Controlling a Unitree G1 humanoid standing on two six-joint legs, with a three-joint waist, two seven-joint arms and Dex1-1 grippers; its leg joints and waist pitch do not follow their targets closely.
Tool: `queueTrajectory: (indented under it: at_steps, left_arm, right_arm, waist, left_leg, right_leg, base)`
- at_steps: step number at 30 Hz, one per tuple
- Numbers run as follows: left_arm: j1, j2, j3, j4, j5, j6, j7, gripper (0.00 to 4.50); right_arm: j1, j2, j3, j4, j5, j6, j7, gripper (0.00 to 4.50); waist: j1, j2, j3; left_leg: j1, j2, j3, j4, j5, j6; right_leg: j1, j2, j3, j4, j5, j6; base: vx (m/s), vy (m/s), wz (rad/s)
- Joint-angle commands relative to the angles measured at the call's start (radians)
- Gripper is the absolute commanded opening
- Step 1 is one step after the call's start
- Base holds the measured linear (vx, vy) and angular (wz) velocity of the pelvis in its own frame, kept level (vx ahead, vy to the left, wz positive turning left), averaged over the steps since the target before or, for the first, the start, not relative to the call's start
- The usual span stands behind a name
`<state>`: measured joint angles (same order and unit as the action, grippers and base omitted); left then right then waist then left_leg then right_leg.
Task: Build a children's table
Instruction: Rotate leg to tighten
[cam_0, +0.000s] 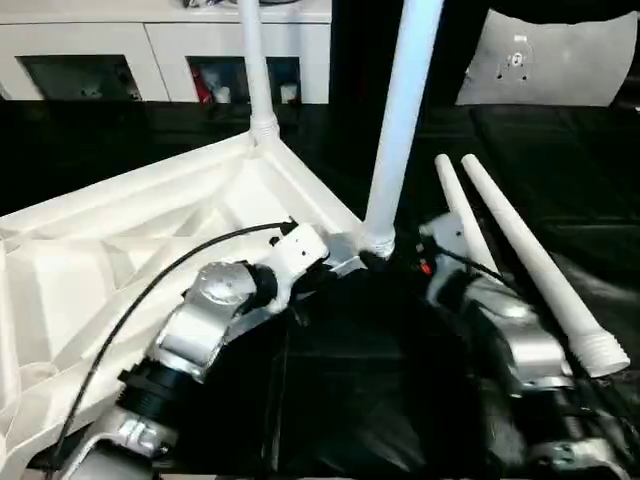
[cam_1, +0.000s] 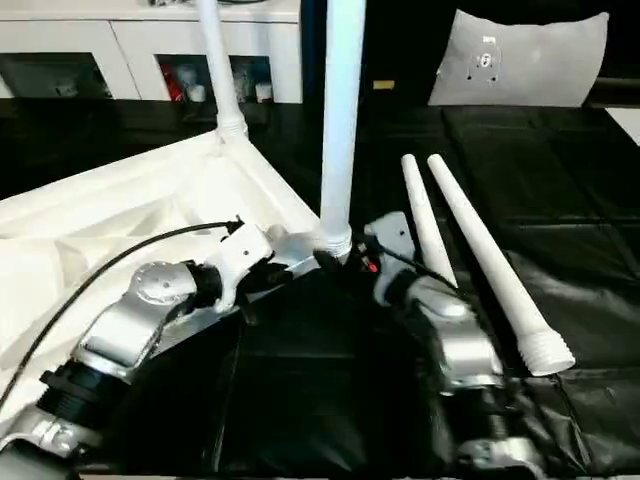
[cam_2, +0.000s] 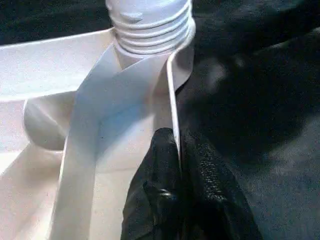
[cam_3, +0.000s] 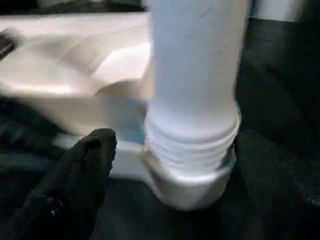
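Note:
The white table top (cam_0: 120, 230) lies upside down on the left, ribs facing up. Two legs stand upright in its corner sockets: a far leg (cam_0: 253, 60) and a near leg (cam_0: 405, 120). The near leg's threaded collar (cam_3: 192, 145) sits in the socket at the nearest corner. My left gripper (cam_2: 177, 150) is shut on the top's thin rim wall just beside that socket. My right gripper (cam_0: 398, 263) is open, with its fingers (cam_3: 85, 170) on either side of the near leg's collar and a gap between them and it. Two loose legs (cam_0: 462, 215) (cam_0: 530, 260) lie to the right.
Black cloth (cam_0: 380, 380) covers the work surface. A white cabinet (cam_0: 150, 50) runs along the back, and a pale grey panel (cam_0: 560, 60) leans at the back right. A black cable (cam_0: 150, 280) arcs over my left forearm above the table top.

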<state>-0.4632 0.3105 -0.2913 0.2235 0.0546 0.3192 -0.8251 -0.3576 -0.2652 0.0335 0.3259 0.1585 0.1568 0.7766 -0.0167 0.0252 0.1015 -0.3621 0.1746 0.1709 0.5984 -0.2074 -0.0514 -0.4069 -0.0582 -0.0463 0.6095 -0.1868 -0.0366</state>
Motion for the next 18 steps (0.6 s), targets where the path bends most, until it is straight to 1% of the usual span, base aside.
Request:
queueTrajectory:
  at_steps: [1, 2, 3, 4, 5, 6, 7, 8, 9, 10, 11, 12, 14, 15, 16, 18]
  left_arm:
    - [-0.017, 0.016, -0.008, -0.012, -0.018, -0.064, -0.062, 0.0]
    - [-0.013, 0.047, -0.014, -0.008, -0.037, -0.102, -0.124, 0.0]
    - [-0.008, 0.071, -0.025, -0.013, -0.044, -0.12, -0.168, 0.0]
    - [-0.004, 0.095, -0.036, -0.018, -0.048, -0.133, -0.21, 0.0]
    - [-0.001, 0.116, -0.045, -0.021, -0.052, -0.144, -0.246, 0.0]
    - [0.0, 0.119, -0.046, -0.021, -0.054, -0.146, -0.253, 0.0]
    - [0.001, 0.128, -0.047, -0.018, -0.058, -0.154, -0.271, 0.0]
    - [0.001, 0.131, -0.047, -0.016, -0.059, -0.157, -0.276, 0.0]
    - [0.001, 0.137, -0.049, -0.012, -0.059, -0.164, -0.285, 0.0]
    - [0.002, 0.159, -0.058, -0.007, -0.07, -0.184, -0.335, 0.0]
    - [0.002, 0.165, -0.061, -0.006, -0.073, -0.187, -0.346, 0.0]
    - [0.002, 0.171, -0.063, -0.006, -0.076, -0.192, -0.358, 0.0]
    - [0.0, 0.184, -0.069, 0.003, -0.082, -0.21, -0.385, 0.0]
    - [0.001, 0.194, -0.072, 0.002, -0.084, -0.213, -0.4, 0.0]
    - [0.001, 0.198, -0.074, 0.0, -0.084, -0.213, -0.405, 0.0]
    - [0.003, 0.203, -0.071, -0.006, -0.093, -0.21, -0.422, 0.0]
  right_arm:
    - [-0.006, -0.007, 0.012, -0.016, 0.023, -0.016, 0.073, 4.42]
    - [-0.008, -0.045, 0.013, -0.036, 0.048, -0.014, 0.153, 4.47]
    - [-0.01, -0.075, 0.031, -0.046, 0.049, -0.006, 0.205, 4.47]
    - [-0.014, -0.103, 0.052, -0.053, 0.042, -0.01, 0.252, 4.47]
    - [-0.019, -0.128, 0.073, -0.056, 0.031, -0.019, 0.29, 4.47]
    - [-0.02, -0.133, 0.077, -0.055, 0.03, -0.02, 0.298, 4.47]
    - [-0.026, -0.145, 0.086, -0.052, 0.03, -0.025, 0.32, 4.47]
    - [-0.028, -0.147, 0.089, -0.05, 0.029, -0.027, 0.325, 4.47]
    - [-0.033, -0.153, 0.093, -0.046, 0.028, -0.032, 0.335, 4.47]
    - [-0.052, -0.171, 0.113, -0.024, 0.023, -0.056, 0.379, 4.47]
    - [-0.057, -0.175, 0.117, -0.019, 0.022, -0.061, 0.392, 4.47]
    - [-0.062, -0.179, 0.123, -0.013, 0.022, -0.065, 0.411, 4.47]
    - [-0.076, -0.191, 0.138, 0.001, 0.03, -0.072, 0.463, 4.47]
    - [-0.081, -0.196, 0.144, 0.004, 0.034, -0.072, 0.484, 4.2]
    - [-0.082, -0.198, 0.146, 0.005, 0.036, -0.072, 0.491, 4.13]
    - [-0.096, -0.204, 0.152, 0.016, 0.048, -0.057, 0.53, 4.07]
  waist:
    - [0.005, -0.003, -0.074]
    - [0.007, 0.0, -0.077]
    - [0.008, 0.0, -0.078]
    - [0.011, 0.003, -0.079]
    - [0.015, 0.004, -0.08]
    - [0.017, 0.004, -0.082]
    - [0.02, 0.003, -0.083]
    - [0.023, 0.003, -0.082]
    - [0.024, 0.001, -0.082]
    - [0.026, 0.001, -0.082]
    - [0.026, 0.002, -0.082]
    - [0.027, 0.001, -0.08]
    - [0.029, 0.001, -0.078]
    - [0.028, -0.012, -0.077]
    - [0.032, -0.006, -0.078]
    - [0.033, -0.009, -0.078]
  left_leg:
    - [-0.006, 0.04, -0.014, -0.061, -0.123, 0.105]
    - [-0.005, 0.042, -0.014, -0.059, -0.103, 0.121]
    - [-0.006, 0.044, -0.014, -0.059, -0.088, 0.126]
    - [-0.004, 0.047, -0.016, -0.058, -0.067, 0.14]
    - [-0.001, 0.048, -0.014, -0.056, -0.05, 0.151]
    - [0.0, 0.049, -0.013, -0.055, -0.037, 0.157]
    - [0.0, 0.05, -0.013, -0.053, -0.016, 0.168]
    - [-0.001, 0.051, -0.012, -0.053, -0.014, 0.172]
    - [0.0, 0.051, -0.012, -0.053, -0.016, 0.171]
    - [0.0, 0.052, -0.012, -0.054, -0.025, 0.167]
    - [-0.001, 0.052, -0.013, -0.054, -0.028, 0.164]
    - [0.001, 0.053, -0.011, -0.055, -0.046, 0.158]
    - [0.0, 0.052, -0.009, -0.055, -0.063, 0.148]
    - [-0.001, 0.051, -0.007, -0.056, -0.067, 0.146]
    - [0.0, 0.052, -0.009, -0.056, -0.062, 0.143]
    - [0.0, 0.053, -0.009, -0.056, -0.052, 0.14]
  right_leg:
    - [0.065, -0.073, 0.046, -0.082, -0.191, -0.224]
    - [0.063, -0.071, 0.045, -0.078, -0.149, -0.239]
    - [0.065, -0.073, 0.046, -0.073, -0.124, -0.245]
    - [0.063, -0.071, 0.043, -0.069, -0.087, -0.258]
    - [0.061, -0.071, 0.044, -0.063, -0.05, -0.269]
    - [0.061, -0.071, 0.045, -0.059, -0.023, -0.277]
    - [0.059, -0.072, 0.045, -0.053, 0.019, -0.292]
    - [0.059, -0.073, 0.044, -0.052, 0.026, -0.299]
    - [0.059, -0.073, 0.043, -0.053, 0.021, -0.301]
    - [0.061, -0.075, 0.043, -0.052, 0.004, -0.303]
    - [0.062, -0.076, 0.043, -0.052, -0.002, -0.302]
    - [0.059, -0.075, 0.044, -0.055, -0.023, -0.3]
    - [0.06, -0.075, 0.044, -0.057, -0.049, -0.297]
    - [0.06, -0.074, 0.045, -0.06, -0.059, -0.292]
    - [0.061, -0.076, 0.046, -0.057, -0.069, -0.288]
    - [0.06, -0.075, 0.046, -0.056, -0.068, -0.284]
  base:
    - [0.0, 0.0, 0.0]
    - [0.0, 0.0, 0.0]
    - [0.0, 0.0, 0.0]
    - [0.0, 0.0, 0.0]
    - [0.0, 0.0, 0.0]
    - [0.0, 0.0, 0.0]
    - [0.0, 0.0, 0.0]
    - [0.0, 0.0, 0.0]
    - [0.0, 0.0, 0.0]
    - [0.0, 0.0, 0.0]
    - [0.0, 0.0, 0.0]
    - [0.0, 0.0, 0.0]
    - [0.0, 0.0, 0.0]
    - [0.0, 0.0, 0.0]
    - [0.0, 0.0, 0.0]
    - [0.0, 0.0, 0.0]
